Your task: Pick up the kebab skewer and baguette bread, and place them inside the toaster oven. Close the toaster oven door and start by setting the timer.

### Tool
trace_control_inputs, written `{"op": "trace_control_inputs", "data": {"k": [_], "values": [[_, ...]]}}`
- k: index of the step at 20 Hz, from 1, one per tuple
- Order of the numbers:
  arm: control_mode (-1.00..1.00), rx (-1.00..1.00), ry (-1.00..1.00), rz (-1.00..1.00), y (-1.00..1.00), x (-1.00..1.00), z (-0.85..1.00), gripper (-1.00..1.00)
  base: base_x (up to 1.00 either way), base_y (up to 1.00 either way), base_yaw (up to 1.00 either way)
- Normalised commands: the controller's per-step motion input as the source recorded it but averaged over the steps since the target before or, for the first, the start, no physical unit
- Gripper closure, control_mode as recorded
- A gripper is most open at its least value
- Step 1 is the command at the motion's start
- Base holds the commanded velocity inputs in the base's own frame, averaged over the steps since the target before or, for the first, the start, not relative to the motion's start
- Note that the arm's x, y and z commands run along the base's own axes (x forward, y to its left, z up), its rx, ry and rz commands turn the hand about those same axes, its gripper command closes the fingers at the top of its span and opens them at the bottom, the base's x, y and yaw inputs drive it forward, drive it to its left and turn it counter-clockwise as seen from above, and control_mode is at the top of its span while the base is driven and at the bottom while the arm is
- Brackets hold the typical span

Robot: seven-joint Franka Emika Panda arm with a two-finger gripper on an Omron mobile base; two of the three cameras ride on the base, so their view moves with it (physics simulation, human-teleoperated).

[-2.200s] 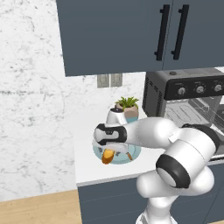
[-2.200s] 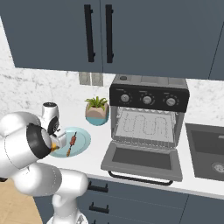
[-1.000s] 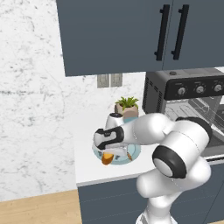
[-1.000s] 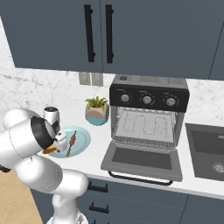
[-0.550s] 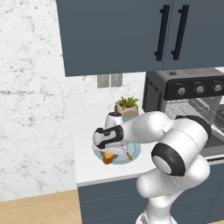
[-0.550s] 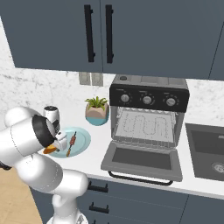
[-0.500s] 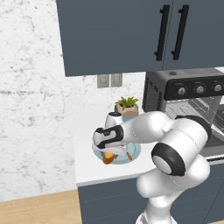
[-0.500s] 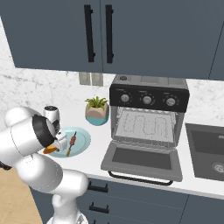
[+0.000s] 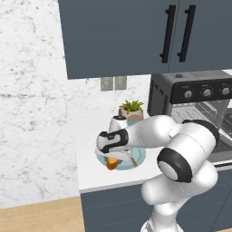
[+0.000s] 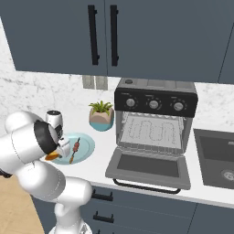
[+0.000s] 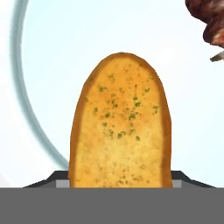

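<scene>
The tool [image 11: 120,181] was closed on the baguette bread [image 11: 120,127], one finger at each long flank, the loaf's long axis running straight ahead of the tool. The loaf lay on the pale blue plate [image 10: 87,148] on the counter [image 10: 103,157]. One loaf, one kebab skewer [image 10: 74,150] beside it, one toaster oven [image 10: 155,125], door lowered.

Rendered scene, bright and even throughout; no distinct light source visible. Shadows soft and faint: a dim patch beneath the upper cabinets [image 10: 137,36] on the marble wall [image 9: 31,90], darker interior in the toaster oven [image 10: 153,132]. Mild sheen on the white arm [image 9: 181,149], no harsh glare. Base views sharp, no edge distortion. Hand view very close: baguette bread [image 11: 120,127] crisp, plate [image 11: 52,65] washed pale, nearly overexposed.
</scene>
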Motion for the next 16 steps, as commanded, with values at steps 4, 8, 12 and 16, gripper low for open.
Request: {"op": "trace_control_inputs", "data": {"k": [4, 8, 12, 16], "values": [[-1.0, 0.03, -0.05, -0.05, -0.09, -0.37, 0.32, 1.0, 0.0, 0.0, 0.0], [-1.0, 0.1, -0.02, -0.09, -0.25, -0.2, 0.6, 1.0, 0.0, 0.0, 0.0], [-1.0, 0.11, -0.04, -0.1, -0.34, -0.03, 0.71, 1.0, 0.0, 0.0, 0.0], [-1.0, 0.09, -0.04, -0.1, -0.31, -0.15, 0.63, 1.0, 0.0, 0.0, 0.0]]}}
